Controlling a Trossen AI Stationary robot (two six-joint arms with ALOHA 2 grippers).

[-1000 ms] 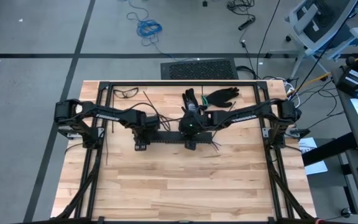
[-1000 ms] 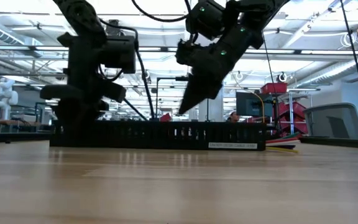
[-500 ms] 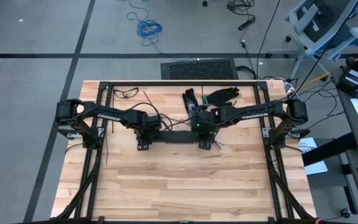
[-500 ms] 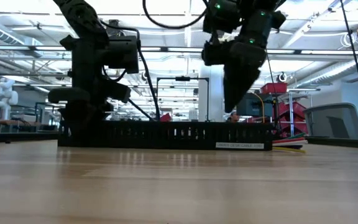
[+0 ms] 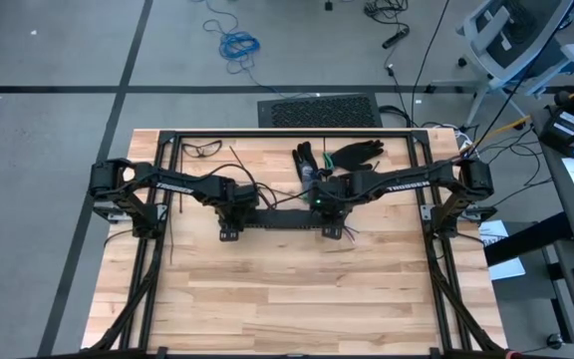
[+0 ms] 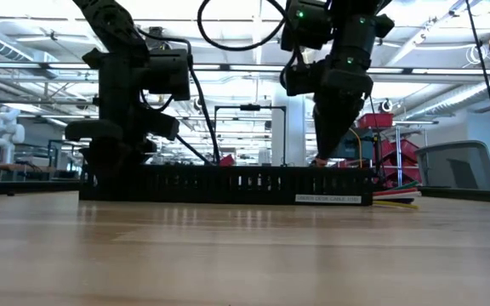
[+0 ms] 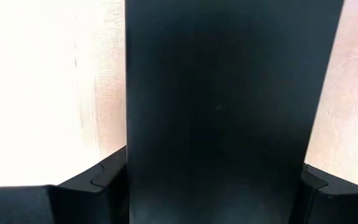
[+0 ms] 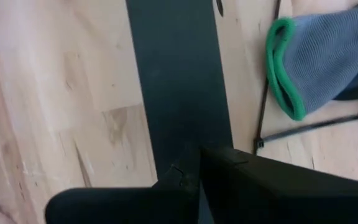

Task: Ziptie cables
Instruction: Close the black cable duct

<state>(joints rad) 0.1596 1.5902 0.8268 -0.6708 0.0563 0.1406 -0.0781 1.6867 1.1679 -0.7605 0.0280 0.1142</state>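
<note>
On table (image 5: 267, 289), black slotted rail (image 6: 228, 184), white label (image 6: 326, 199), writing unreadable

Cables (image 6: 391, 194): I see only coloured ends past the black rail (image 6: 228, 184); the rest is hidden.
Zipties: I see a thin black one by the glove.
Glove (image 8: 319, 62): cut off at edge.

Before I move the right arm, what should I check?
1. Left end effector gripping the rail: ok, fingers on both sides.
2. Right end effector shut, tip at the rail: ok.
3. Cables in a grip: not ok, loose at the rail's right end.
4. Ziptie picked up: not ok, lies by the glove.
5. Cables inside the rail: cannot tell.
</note>
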